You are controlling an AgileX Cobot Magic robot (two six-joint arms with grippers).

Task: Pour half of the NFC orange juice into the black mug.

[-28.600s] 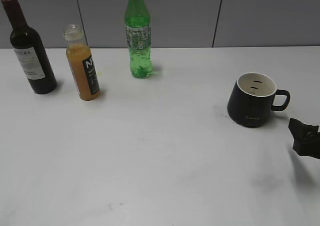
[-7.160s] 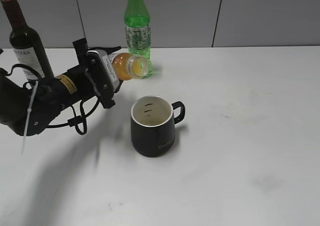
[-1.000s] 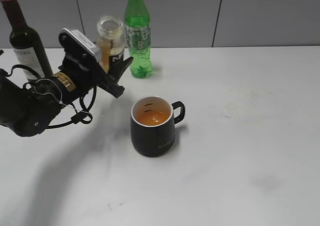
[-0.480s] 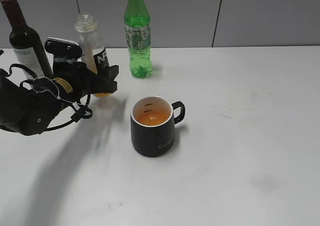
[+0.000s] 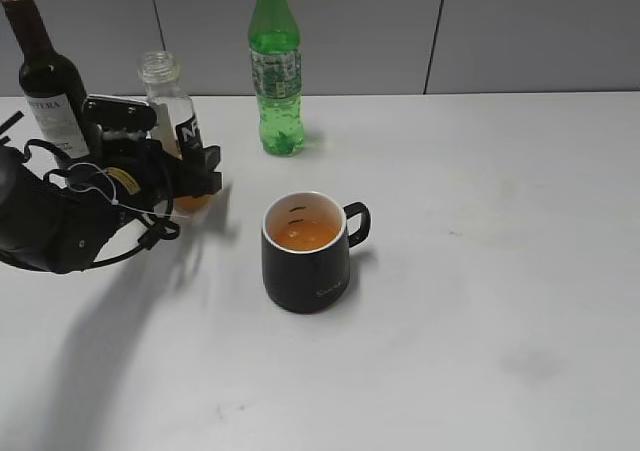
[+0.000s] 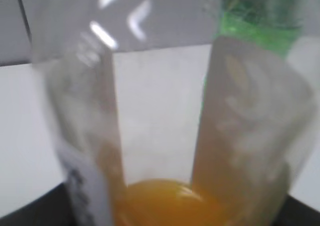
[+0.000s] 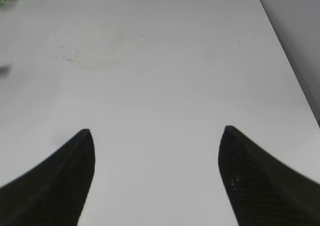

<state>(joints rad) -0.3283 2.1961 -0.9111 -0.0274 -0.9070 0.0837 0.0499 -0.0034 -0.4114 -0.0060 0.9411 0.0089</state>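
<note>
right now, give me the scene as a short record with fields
juice bottle: upright, capless, mostly empty, a little orange juice at the bottom; whether it rests on the table cannot be told
left tool: shut on the juice bottle low down
mug: near the table's middle, handle to the right, orange juice inside
right tool: open, holds nothing, over bare table
wine bottle: upright, back left
green bottle: upright, capped, at the back
</note>
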